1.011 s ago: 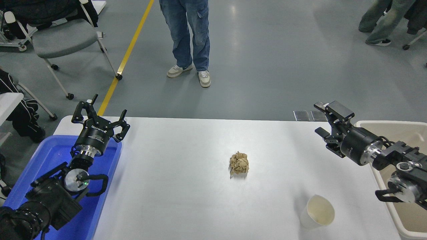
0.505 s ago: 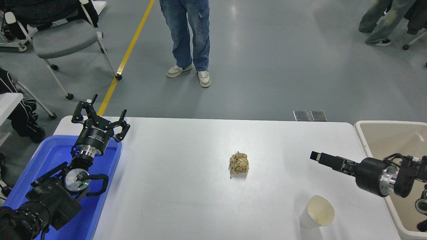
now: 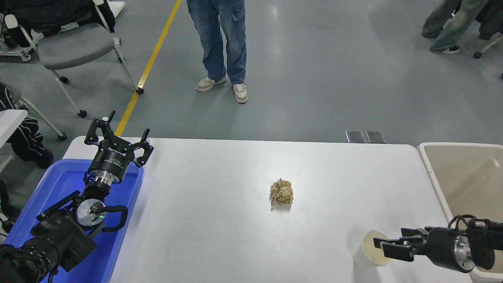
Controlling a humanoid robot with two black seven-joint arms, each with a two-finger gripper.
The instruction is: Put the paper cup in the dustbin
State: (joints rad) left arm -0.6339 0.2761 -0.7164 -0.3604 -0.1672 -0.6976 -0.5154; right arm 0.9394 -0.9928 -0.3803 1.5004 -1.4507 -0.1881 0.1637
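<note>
The white paper cup [image 3: 362, 257] stands upright near the table's front right edge, its cream inside showing. My right gripper [image 3: 383, 243] comes in low from the right. It is open, and its fingertips [image 3: 393, 250] are at the cup's right rim, partly over the mouth. I cannot tell whether they touch it. The beige dustbin [image 3: 429, 167] stands off the table's right end, just behind the right arm. My left gripper [image 3: 118, 135] is open and empty, parked at the far left.
A crumpled brown paper ball [image 3: 281, 192] lies mid-table, left of and beyond the cup. A blue plastic tub [image 3: 59, 184] sits under the left arm. A person in jeans [image 3: 222, 43] stands beyond the far edge, and chairs are at the upper left.
My right arm has swung down from above the table's far right to the front right. Its gripper has dropped to the cup's rim. The cup and the left arm have not moved.
</note>
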